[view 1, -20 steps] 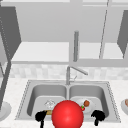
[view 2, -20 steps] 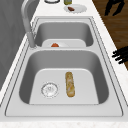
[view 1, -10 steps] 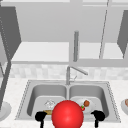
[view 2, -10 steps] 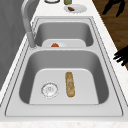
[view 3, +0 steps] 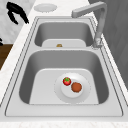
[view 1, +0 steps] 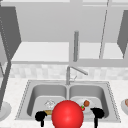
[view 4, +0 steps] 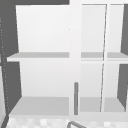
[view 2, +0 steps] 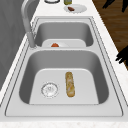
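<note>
Front view: left hand point(view 1: 40, 116) and right hand point(view 1: 97, 113) are still hovering at the sink point(view 1: 110, 90) front edge, fingers curled, holding nothing, bread point(view 2: 70, 84) sitting untouched.

Open white wall cabinet point(view 4: 45, 75) above a pale speckled counter point(view 1: 15, 87); dark wooden floor point(view 2: 112, 22).

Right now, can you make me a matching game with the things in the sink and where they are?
Things:
1. bread roll
2. strawberry
3. drain
4. faucet

Places:
A. on the white plate in the right basin, beside a brown round food
B. behind the sink, at the divider between the two basins
C. lying bare on the left basin's floor
D. set in the left basin's floor, beside the bread roll

Pairs: 1-C, 2-A, 3-D, 4-B
</note>
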Motion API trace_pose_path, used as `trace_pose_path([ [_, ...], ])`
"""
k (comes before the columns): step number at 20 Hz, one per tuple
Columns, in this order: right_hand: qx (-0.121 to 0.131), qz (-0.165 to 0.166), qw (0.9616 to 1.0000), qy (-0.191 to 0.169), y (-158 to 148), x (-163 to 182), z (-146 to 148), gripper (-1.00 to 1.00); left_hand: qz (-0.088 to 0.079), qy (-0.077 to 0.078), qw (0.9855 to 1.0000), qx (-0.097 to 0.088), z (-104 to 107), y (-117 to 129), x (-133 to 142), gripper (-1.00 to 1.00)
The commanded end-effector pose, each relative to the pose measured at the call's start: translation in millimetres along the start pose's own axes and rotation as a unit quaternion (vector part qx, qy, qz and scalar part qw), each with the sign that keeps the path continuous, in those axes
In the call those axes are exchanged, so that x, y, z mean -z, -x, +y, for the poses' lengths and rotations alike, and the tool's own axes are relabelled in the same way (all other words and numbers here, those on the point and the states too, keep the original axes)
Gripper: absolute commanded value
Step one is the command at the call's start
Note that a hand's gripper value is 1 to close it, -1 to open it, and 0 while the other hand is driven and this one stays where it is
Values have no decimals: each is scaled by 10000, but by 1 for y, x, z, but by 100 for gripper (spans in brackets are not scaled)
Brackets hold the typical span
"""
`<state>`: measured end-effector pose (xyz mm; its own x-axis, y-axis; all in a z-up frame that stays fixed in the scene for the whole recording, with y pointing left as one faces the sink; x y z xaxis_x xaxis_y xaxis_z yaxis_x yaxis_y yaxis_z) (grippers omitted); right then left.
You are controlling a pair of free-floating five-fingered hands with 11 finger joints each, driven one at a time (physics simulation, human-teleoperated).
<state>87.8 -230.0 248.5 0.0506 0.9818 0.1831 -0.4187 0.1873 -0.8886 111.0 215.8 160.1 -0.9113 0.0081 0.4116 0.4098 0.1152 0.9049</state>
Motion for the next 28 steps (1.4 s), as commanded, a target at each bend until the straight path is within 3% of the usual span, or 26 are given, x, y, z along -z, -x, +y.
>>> trace_pose_path([
  [1, 345, -8, 9993, 173, -14, -8, -16, -100, 0, 0, 10000, 0, 0, 0, 0, 0],
  [13, 546, 169, 9955, 750, -55, -40, -50, -100, 18, -23, 10000, 34, 0, 0, 0, 0],
  [24, 866, 354, 9920, 846, -74, -53, -67, -100, 23, -30, 10000, 43, 0, 1, 0, 0],
  [25, 862, 388, 9930, 711, -75, -54, -70, -100, 24, -31, 10000, 43, 0, 1, 0, 0],
  [27, 500, 232, 9971, 528, -65, -56, -66, -100, 24, -31, 10000, 44, 0, 1, 0, 0],
  [28, 412, 191, 9957, 812, -73, -53, -67, -100, 24, -31, 10000, 44, 0, 1, 0, 0],
])
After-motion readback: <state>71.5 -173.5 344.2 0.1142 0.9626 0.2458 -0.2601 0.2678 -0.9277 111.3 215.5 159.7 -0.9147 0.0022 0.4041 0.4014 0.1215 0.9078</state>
